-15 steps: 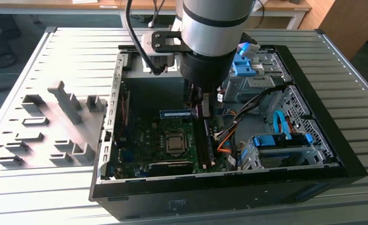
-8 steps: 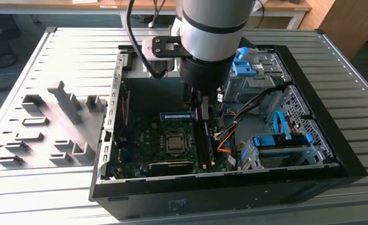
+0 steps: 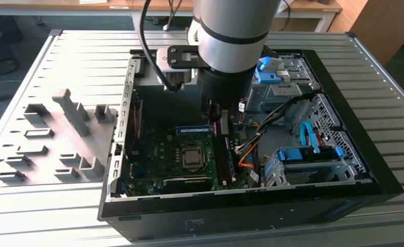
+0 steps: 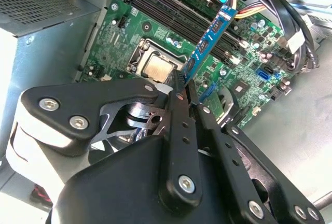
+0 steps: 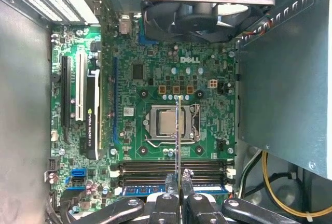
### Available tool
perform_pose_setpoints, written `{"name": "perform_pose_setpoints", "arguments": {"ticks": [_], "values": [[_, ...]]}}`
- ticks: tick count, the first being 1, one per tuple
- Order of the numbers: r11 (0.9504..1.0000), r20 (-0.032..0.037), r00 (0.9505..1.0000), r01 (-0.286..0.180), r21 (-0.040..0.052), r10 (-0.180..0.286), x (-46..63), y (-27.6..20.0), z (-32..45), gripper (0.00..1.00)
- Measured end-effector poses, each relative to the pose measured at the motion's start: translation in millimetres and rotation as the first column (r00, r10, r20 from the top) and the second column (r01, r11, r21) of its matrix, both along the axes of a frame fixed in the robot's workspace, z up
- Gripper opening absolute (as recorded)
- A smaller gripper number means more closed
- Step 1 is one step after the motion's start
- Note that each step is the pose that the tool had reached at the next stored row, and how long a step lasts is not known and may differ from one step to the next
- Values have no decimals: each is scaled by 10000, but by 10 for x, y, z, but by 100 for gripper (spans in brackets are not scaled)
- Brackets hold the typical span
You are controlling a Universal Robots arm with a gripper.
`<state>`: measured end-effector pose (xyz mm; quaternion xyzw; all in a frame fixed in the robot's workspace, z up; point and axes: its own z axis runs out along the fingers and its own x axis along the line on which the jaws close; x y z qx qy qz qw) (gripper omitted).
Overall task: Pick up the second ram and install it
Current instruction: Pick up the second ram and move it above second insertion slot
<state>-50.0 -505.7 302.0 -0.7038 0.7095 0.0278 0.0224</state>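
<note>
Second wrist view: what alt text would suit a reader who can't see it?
A black gripper pinches one end of the second ram, a blue memory stick slanting over a green motherboard. Long memory slots and the processor socket lie beneath.

I work in a robotics lab or workshop: a slotted metal bench (image 3: 380, 87) carries 1 opened computer case (image 3: 257, 221) and a grey fixture plate (image 3: 57, 141); desks (image 3: 304, 7) stand behind.

Item: long, thin, flat blue-green memory stick (image 4: 207, 45), black chips, small pale label | state: clamped at one end in black gripper (image 4: 185, 86) | pose: edge-on in first wrist view (image 5: 178, 130) | location: held above green motherboard (image 4: 119, 42), crosswise to memory slots (image 4: 166, 9)
</note>
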Motion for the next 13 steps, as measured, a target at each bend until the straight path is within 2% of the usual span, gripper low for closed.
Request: {"name": "perform_pose_setpoints", "arguments": {"ticks": [8,13], "values": [[10000,0,10000,0,0,0,0,-1,-128,14],[10000,0,10000,0,-1,0,0,-1,-138,14]]}}
